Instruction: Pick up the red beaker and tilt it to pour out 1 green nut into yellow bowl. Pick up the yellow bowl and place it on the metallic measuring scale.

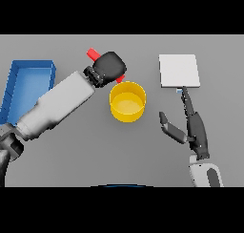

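My left hand (108, 67) is shut on the red beaker (93, 53), which lies tilted with one end showing up-left of the hand and its lower end poking out at the yellow bowl's far rim. The yellow bowl (127, 102) stands in the middle of the table, just below and right of that hand. No green nut shows in the bowl or elsewhere. The metallic measuring scale (178, 70) is a flat pale square at the back right. My right hand (193, 127) rests open on the table right of the bowl, fingers pointing toward the scale.
A blue bin (29, 69) with raised walls stands at the far left, beside my left forearm (57, 105). Bare grey table lies between the bowl and the right hand.
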`<state>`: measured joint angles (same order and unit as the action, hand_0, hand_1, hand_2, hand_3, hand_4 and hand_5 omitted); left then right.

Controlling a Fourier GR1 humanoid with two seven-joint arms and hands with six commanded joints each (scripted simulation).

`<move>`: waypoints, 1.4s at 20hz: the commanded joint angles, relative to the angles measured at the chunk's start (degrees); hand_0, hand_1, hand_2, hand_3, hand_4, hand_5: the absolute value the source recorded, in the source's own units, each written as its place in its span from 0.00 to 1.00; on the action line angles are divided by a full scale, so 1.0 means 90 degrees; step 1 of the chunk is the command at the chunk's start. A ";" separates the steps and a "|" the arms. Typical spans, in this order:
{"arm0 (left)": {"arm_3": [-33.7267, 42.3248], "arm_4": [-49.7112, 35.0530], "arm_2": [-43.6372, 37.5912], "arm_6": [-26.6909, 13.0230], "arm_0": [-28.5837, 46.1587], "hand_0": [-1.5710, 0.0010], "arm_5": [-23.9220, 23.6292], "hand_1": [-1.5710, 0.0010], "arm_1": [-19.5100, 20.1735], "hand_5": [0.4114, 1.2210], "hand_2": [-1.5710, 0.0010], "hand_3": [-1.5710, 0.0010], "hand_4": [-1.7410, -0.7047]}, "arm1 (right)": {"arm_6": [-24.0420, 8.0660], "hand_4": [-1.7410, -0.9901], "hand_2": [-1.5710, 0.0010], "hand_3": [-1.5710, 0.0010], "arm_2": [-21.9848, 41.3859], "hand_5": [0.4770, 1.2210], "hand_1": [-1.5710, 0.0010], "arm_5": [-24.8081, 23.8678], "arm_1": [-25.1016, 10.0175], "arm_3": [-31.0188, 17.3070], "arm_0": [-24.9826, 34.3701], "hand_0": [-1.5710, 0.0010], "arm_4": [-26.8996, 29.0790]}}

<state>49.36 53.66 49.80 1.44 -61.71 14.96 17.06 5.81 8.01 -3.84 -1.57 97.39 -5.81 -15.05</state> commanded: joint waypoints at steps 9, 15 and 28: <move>-0.0612 0.0867 0.1393 0.0339 -0.0857 0.00 0.0050 0.00 -0.0121 1.00 0.00 0.00 0.01 | -0.0111 0.75 1.00 1.00 -0.0048 0.20 1.00 -0.0111 0.0004 0.0039 0.0103 1.00 -0.0054; -0.0756 0.1482 0.2336 0.0362 -0.1349 0.00 -0.0043 0.00 -0.0290 1.00 0.00 0.00 0.01 | -0.0084 0.78 1.00 1.00 0.0019 0.20 1.00 -0.0175 0.0014 0.0032 0.0091 1.00 -0.0209; -0.1285 0.1603 0.3079 0.0835 -0.2865 0.00 -0.0216 0.00 -0.0215 1.00 0.00 0.00 0.02 | 0.0102 0.79 1.00 1.00 0.0008 0.23 1.00 -0.0074 -0.0015 0.0090 0.0062 1.00 -0.0081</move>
<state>37.78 67.97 77.48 8.81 -87.60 13.08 15.19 6.86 8.10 -4.49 -1.68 98.20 -5.25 -15.78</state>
